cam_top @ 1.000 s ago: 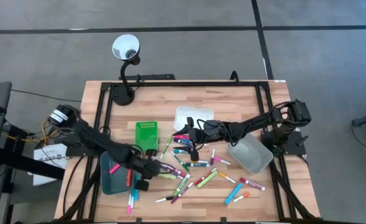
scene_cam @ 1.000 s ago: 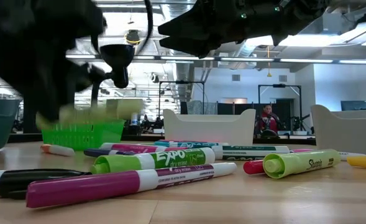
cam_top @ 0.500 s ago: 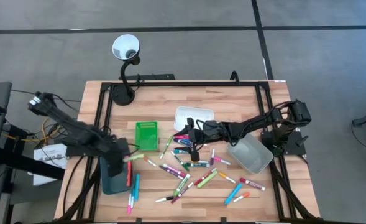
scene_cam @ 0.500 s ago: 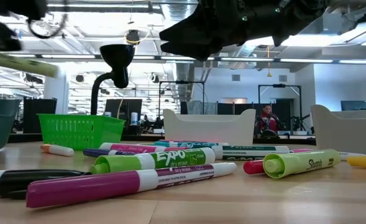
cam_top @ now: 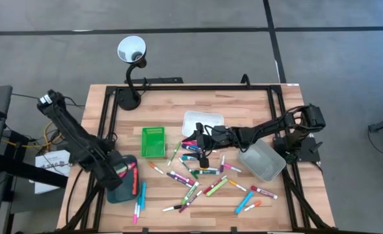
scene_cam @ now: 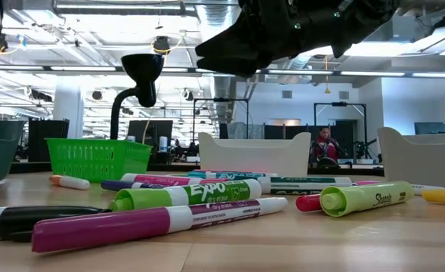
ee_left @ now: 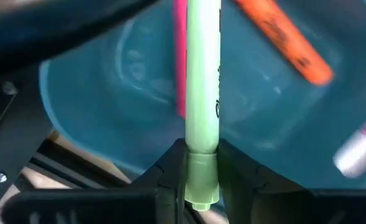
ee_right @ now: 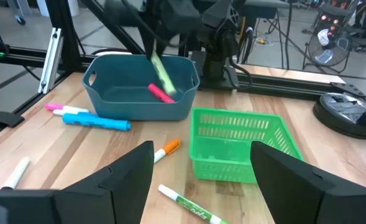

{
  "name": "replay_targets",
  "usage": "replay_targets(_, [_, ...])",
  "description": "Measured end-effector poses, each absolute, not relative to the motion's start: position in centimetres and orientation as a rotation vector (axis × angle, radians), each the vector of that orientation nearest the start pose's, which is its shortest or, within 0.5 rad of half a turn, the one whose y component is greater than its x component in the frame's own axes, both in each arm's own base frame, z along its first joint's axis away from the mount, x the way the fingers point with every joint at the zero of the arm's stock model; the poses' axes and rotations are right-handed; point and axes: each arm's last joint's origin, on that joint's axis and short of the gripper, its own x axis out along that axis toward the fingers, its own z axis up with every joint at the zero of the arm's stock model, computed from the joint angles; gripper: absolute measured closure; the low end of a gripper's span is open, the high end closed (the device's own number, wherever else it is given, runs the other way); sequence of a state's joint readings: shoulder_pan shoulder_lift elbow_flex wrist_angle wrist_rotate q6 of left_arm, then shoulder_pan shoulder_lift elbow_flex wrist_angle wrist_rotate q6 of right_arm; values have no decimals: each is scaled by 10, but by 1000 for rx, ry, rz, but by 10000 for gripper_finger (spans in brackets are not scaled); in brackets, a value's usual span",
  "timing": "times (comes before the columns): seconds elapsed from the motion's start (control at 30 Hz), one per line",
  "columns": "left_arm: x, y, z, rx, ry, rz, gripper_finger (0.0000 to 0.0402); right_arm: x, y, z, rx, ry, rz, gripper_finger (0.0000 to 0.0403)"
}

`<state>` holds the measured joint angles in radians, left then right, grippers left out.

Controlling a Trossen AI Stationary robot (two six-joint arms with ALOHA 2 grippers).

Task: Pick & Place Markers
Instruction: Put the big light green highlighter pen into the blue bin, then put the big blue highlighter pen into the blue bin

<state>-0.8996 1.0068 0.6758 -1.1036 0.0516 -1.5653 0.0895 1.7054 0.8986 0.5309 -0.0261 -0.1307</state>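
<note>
Tabletop's teal tray holds pink marker.

The left arm is reaching down with its left gripper pointing steeply downward, fingers pinching a thin pen between them. The right arm is stretching out level, its right gripper hanging spread wide, holding nothing.

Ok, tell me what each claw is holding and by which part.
The left claw pinches a light green marker by one end, over the teal tray. The right claw is open and holds nothing.
</note>
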Motion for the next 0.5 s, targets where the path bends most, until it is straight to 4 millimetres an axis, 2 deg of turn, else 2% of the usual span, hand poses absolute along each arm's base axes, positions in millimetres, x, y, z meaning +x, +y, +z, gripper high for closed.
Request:
replay_targets(0.13, [94, -113, 197, -668, 1495, 432, 330, 360, 33, 206, -138, 239, 132, 143])
replay_targets(0.3, [102, -109, 194, -691, 1484, 462, 327, 361, 37, 207, -174, 218, 191, 143])
replay_targets(0.5, [106, -106, 185, -682, 1491, 470, 276, 361, 47, 210, -190, 196, 257, 143])
